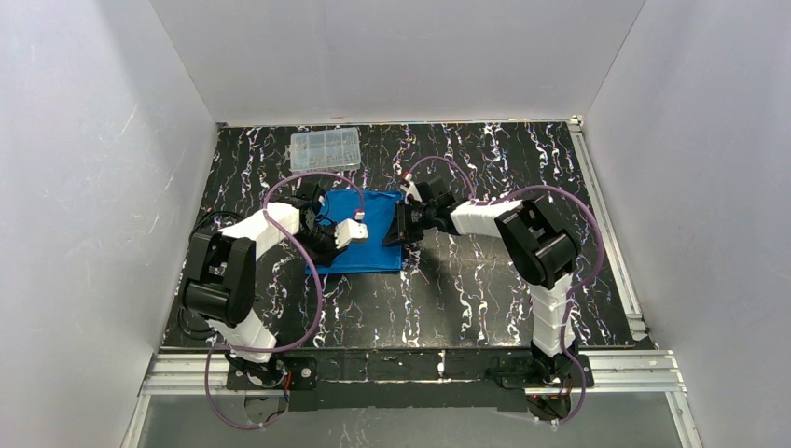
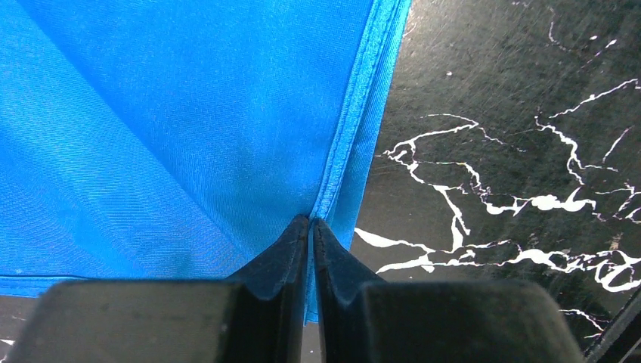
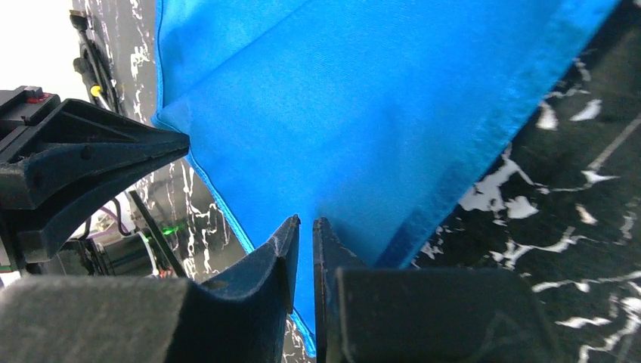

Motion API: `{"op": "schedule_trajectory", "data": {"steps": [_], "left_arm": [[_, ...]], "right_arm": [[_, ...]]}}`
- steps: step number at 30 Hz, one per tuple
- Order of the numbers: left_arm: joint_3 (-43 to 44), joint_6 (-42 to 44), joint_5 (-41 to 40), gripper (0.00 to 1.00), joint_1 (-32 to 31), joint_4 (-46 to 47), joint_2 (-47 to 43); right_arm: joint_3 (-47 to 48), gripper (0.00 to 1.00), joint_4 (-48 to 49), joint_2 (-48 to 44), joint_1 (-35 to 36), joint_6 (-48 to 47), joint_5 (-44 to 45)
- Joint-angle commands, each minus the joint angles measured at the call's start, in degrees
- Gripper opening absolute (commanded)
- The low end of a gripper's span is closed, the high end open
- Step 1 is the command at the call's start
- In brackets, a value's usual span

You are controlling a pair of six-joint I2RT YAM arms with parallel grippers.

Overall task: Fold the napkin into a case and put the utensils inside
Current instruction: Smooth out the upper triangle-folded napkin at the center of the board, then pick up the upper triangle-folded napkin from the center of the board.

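The bright blue napkin (image 1: 368, 247) lies partly folded on the black marbled table. My left gripper (image 1: 324, 239) is at its left side. In the left wrist view the jaws (image 2: 311, 221) are shut on the napkin's hemmed edge (image 2: 189, 128), near a corner. My right gripper (image 1: 399, 233) is at the napkin's right edge. In the right wrist view its jaws (image 3: 306, 223) are pinched on the blue cloth (image 3: 363, 113), which rises in a fold. The left gripper's fingertips (image 3: 151, 144) touch the far point of that fold. I cannot make out the utensils.
A clear plastic compartment box (image 1: 325, 147) sits at the back of the table, beyond the napkin. White walls close in the back and both sides. Purple cables loop over both arms.
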Motion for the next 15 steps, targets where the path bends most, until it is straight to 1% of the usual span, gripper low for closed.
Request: {"op": "schedule_trajectory", "data": {"steps": [1, 7, 9, 12, 14, 15], "left_arm": [[-1.67, 1.72, -0.47, 0.05, 0.13, -0.3, 0.4], [-2.87, 2.24, -0.68, 0.03, 0.13, 0.38, 0.42], [-3.19, 2.47, -0.58, 0.04, 0.11, 0.64, 0.06], [-2.85, 1.67, -0.83, 0.12, 0.19, 0.91, -1.2], [-1.88, 0.39, -1.07, 0.2, 0.19, 0.67, -2.99], [-1.21, -0.03, -1.11, 0.25, 0.2, 0.24, -4.11]], "right_arm": [[0.41, 0.2, -2.21, -0.91, -1.58, -3.54, -1.47], [2.19, 0.2, -5.87, -1.56, -2.19, -5.94, -1.37], [2.11, 0.23, -5.37, -2.62, -2.37, -5.34, -2.68], [2.92, 0.29, -7.44, -5.13, -2.35, -7.83, -1.6], [4.04, 0.34, -11.03, -6.85, -2.34, -11.3, 0.36], [4.55, 0.36, -12.45, -7.91, -2.23, -13.37, 1.28]]}}
